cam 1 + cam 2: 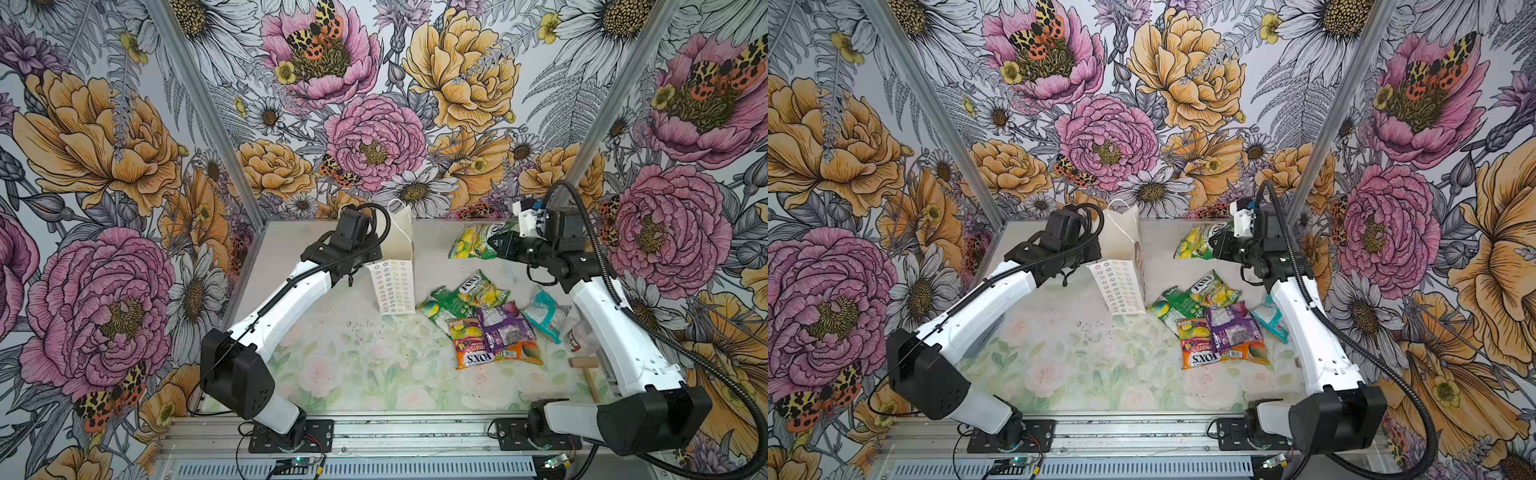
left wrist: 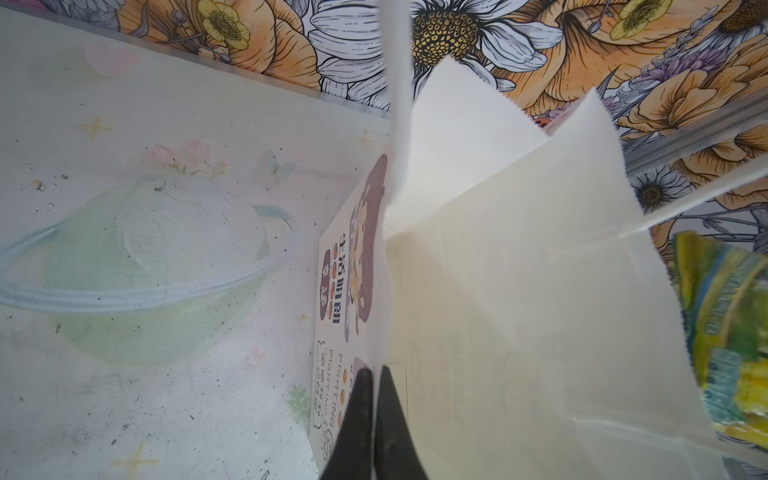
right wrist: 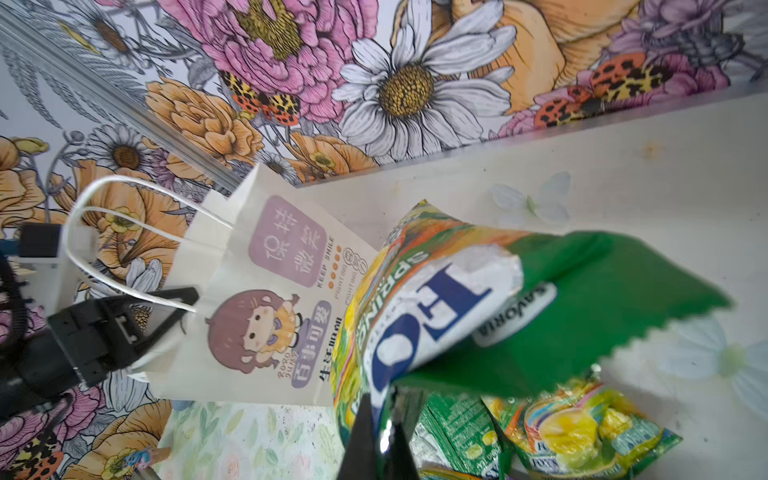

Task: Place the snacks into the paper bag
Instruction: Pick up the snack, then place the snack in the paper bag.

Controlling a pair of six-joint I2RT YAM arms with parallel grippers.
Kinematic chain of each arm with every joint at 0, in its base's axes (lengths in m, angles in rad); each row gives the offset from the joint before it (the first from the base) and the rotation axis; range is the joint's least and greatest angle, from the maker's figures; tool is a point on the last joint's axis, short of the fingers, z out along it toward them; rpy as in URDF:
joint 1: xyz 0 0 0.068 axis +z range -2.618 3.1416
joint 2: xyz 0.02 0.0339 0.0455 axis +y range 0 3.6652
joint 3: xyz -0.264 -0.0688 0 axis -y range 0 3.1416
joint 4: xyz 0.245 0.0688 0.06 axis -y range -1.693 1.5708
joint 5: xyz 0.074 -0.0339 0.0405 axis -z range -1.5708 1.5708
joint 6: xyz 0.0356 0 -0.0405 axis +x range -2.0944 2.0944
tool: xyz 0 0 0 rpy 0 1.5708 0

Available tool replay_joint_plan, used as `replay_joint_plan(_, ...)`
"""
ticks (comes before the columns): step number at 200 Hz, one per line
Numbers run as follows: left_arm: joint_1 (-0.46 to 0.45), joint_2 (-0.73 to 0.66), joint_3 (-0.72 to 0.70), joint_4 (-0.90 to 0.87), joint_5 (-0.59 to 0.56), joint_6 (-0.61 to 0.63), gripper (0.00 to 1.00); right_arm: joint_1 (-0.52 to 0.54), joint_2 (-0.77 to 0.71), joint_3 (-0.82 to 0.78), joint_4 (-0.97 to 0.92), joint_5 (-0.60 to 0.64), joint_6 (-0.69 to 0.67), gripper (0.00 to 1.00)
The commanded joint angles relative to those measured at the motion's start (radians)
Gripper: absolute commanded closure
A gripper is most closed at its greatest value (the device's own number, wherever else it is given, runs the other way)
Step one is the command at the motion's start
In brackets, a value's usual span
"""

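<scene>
Right end effector (image 3: 380,415) clamping green FOX'S packet (image 3: 582,291), left end effector (image 2: 374,374) pinching paper bag (image 3: 232,266) — KEEP SMILE

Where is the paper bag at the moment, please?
In both top views the paper bag stands mid-table toward the back wall, its rim pinched by the left gripper, with the snack pile just to its right.

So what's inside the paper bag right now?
Only bare cream inner walls of the paper bag show in the left wrist view; its bottom is hidden.
</scene>
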Motion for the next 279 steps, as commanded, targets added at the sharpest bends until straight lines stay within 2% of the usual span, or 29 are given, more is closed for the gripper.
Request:
replay_joint_plan(1,-0.008,-0.01,0.001,0.048,0.028,-0.017,1.0,0.017,-0.031,0.112,0.042,-0.033,0.02,1.0)
replay_joint_plan(53,-0.011,0.007,0.007,0.053,0.043,-0.025,1.0,0.129,0.003,0.268,0.065,-0.018,0.023,1.0)
replay_joint_plan(152,-0.015,0.029,0.001,0.058,0.017,-0.057,1.0,0.338,0.116,0.364,0.111,-0.013,0.02,1.0)
replay_joint_plan(198,-0.017,0.038,-0.003,0.062,0.016,-0.08,1.0,0.388,0.122,0.36,0.109,-0.024,0.008,1.0)
replay_joint_plan(279,-0.014,0.035,-0.012,0.074,0.025,-0.112,1.0,0.415,0.075,0.332,0.108,-0.092,-0.015,1.0)
